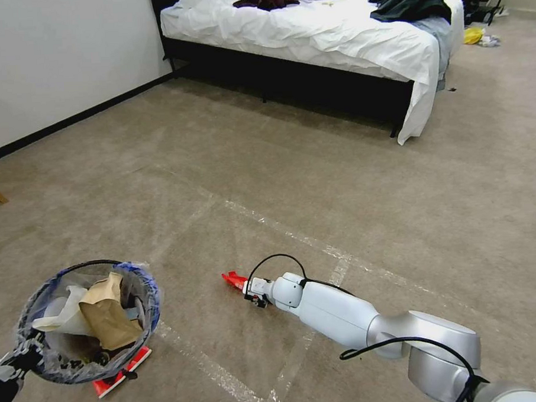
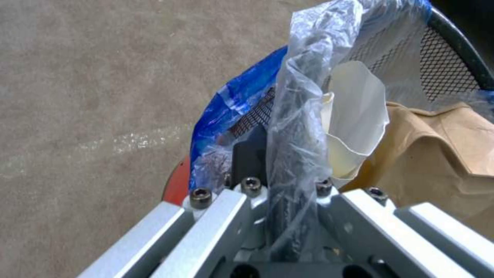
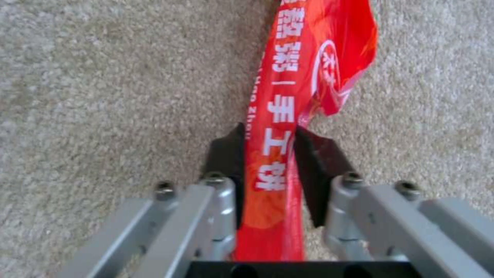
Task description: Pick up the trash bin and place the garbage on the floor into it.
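The trash bin (image 1: pixel 89 318), a black mesh bucket with a crinkled clear and blue liner, hangs at the lower left above the floor (image 1: pixel 350 179). My left gripper (image 1: pixel 19 356) is shut on its rim and liner (image 2: pixel 288 116). Brown paper (image 1: pixel 110 317) and white paper (image 1: pixel 63 313) lie inside it; the left wrist view shows the brown paper (image 2: pixel 437 146) beside the white paper (image 2: pixel 355 116). My right gripper (image 1: pixel 252 289) is down at the carpet, closing on a red wrapper (image 1: pixel 232 279). Its dark pads (image 3: pixel 226 150) are on either side of the printed red wrapper (image 3: pixel 301 65). A second red wrapper (image 1: pixel 118 373) lies on the carpet beneath the bin.
A bed (image 1: pixel 332 44) with white sheets and dark clothes (image 1: pixel 410 2) stands at the back. A white wall (image 1: pixel 54 56) with a black skirting runs along the left. Shiny tape lines (image 1: pixel 293 232) cross the carpet. Small yellow and pale items (image 1: pixel 477 36) lie far right.
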Controlling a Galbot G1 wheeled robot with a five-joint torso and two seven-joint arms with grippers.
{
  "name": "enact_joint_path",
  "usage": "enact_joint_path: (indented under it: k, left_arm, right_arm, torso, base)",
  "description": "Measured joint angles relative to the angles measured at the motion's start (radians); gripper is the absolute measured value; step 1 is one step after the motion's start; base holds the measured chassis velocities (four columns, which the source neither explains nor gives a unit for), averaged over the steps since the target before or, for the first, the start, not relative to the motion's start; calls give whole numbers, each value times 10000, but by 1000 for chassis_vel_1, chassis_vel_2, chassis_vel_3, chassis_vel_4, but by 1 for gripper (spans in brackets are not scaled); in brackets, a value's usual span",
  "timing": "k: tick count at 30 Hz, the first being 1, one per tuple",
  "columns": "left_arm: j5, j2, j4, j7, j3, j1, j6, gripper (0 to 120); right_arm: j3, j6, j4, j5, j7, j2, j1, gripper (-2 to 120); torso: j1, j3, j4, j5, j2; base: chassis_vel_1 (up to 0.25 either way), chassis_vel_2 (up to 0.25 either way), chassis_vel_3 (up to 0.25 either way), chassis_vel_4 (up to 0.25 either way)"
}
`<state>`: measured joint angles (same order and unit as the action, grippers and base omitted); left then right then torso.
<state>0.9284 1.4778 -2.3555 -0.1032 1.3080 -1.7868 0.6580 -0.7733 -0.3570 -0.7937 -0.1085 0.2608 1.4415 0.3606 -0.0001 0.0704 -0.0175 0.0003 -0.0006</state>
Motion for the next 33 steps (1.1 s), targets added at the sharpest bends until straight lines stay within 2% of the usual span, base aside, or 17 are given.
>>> enact_joint_path:
  k: [1, 3, 4, 7, 19, 33]
  left_arm:
    - [0, 0, 0, 0, 0, 0, 0, 1]
    - [-1, 1, 7, 0, -11, 20, -2, 1]
    - [-3, 6, 11, 0, -20, 27, -5, 1]
    - [-17, 12, 26, 2, -42, 45, -8, 1]
    - [-88, 35, 57, 10, -83, 58, -18, 1]
    - [-160, 28, 52, -10, -190, 174, 8, 1]
  right_arm:
    - [0, 0, 0, 0, 0, 0, 0, 28]
    - [8, 18, -4, 0, -7, -17, 7, 12]
    - [14, 33, 11, 0, -9, -18, 10, 8]
    - [29, 147, 136, 16, -27, -16, 17, 4]
    - [176, 410, -4, 8, -104, -133, 109, 0]
    - [806, -59, -2268, -1069, -508, -964, -47, 0]
  torso:
    - [0, 0, 0, 0, 0]
    - [-1, 0, -1, 0, 0]
    - [0, 0, -1, 0, 0]
    - [0, 0, -1, 0, 0]
    - [0, 0, 0, 0, 0]
    - [0, 1, -1, 1, 0]
  base:
    - [0, 0, 0, 0]
    - [0, 0, 0, 0]
    - [0, 0, 0, 0]
    - [0, 0, 0, 0]
    - [0, 0, 0, 0]
    - [0, 0, 0, 0]
